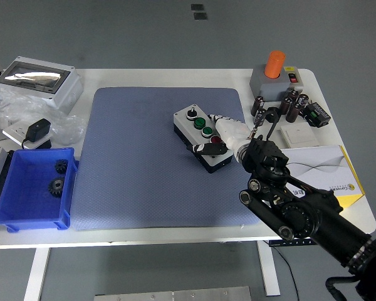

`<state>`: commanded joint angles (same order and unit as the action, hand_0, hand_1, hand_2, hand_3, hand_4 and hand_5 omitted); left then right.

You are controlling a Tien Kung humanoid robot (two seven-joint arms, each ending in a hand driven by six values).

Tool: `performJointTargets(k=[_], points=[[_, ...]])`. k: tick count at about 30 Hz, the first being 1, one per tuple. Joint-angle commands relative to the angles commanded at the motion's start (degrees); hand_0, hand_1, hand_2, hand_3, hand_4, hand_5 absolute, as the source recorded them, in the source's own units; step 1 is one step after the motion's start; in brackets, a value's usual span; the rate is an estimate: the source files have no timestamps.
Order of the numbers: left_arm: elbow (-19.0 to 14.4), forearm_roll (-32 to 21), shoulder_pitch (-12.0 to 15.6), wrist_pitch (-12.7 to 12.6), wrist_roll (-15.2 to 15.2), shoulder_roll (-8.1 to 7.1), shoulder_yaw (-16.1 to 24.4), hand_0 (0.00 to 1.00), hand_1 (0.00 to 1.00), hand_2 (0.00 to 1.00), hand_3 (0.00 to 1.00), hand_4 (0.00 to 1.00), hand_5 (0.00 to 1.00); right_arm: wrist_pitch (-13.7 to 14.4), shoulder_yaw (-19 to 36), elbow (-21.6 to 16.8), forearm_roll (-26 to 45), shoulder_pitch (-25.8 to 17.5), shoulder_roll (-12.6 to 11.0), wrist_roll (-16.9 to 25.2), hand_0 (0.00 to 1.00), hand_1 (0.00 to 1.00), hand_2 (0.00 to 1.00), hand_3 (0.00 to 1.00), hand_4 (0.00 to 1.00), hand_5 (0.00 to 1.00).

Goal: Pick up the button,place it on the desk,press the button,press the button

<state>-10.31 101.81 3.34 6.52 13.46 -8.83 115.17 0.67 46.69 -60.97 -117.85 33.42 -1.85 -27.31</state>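
One right hand [229, 133] on the button box [203, 138], fingers [208, 150] curled clasping its right side, blue mat [138, 163] beneath.

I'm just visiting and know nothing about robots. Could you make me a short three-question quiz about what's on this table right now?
1. True or false: the right hand rests on the button box that sits on the blue mat.
2. What lies in the blue bin at the table's left? A) gears B) batteries C) screws
3. Fill in: the orange cylinder stands on a grey box at the table's far ______ corner.

Key:
1. True; its fingers lie over the box's near end.
2. A; two dark gears are inside.
3. Right.
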Motion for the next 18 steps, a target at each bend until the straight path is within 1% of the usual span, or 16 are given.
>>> performJointTargets(k=[1,6,7,12,13,18], points=[[0.0,0.01,-0.01,0.05,-0.09,-0.02,0.01,0.719,0.69,0.686,0.839,0.886,0.829,0.14,-0.1,-0.02,-0.4,0.01,0.07,-0.21,0.9,0.986,0.998,0.998,0.998,0.767],[0.0,0.12,0.0,0.25,-0.48,-0.05,0.07,0.719,0.69,0.686,0.839,0.886,0.829,0.75,-0.6,-0.4,-2.84,0.21,0.19,-1.31,0.9,0.986,0.998,0.998,0.998,0.767],[0.0,0.1,0.01,0.31,-0.56,-0.05,0.03,0.719,0.691,0.687,0.837,0.884,0.822,0.85,-0.85,-0.48,-3.46,0.31,0.22,-1.67,0.733,0.86,0.979,0.998,0.998,0.764],[0.0,-0.01,-0.04,0.54,-0.98,-0.05,-0.15,0.719,0.691,0.687,0.837,0.884,0.822,0.38,-2.26,-0.36,-5.23,0.72,0.47,-3.11,0.733,0.86,0.979,0.998,0.998,0.764],[0.0,-0.02,-0.06,0.58,-1.06,-0.04,-0.2,0.719,0.691,0.687,0.836,0.885,0.818,0.11,-2.64,-0.27,-5.44,0.81,0.56,-3.37,0.526,0.711,0.835,0.998,0.998,0.694],[0.0,-0.02,-0.14,0.79,-1.33,0.01,-0.3,0.719,0.691,0.687,0.836,0.885,0.818,-1.14,-4.16,0.13,-5.97,1.1,0.95,-4.38,0.526,0.711,0.835,0.998,0.998,0.694]])
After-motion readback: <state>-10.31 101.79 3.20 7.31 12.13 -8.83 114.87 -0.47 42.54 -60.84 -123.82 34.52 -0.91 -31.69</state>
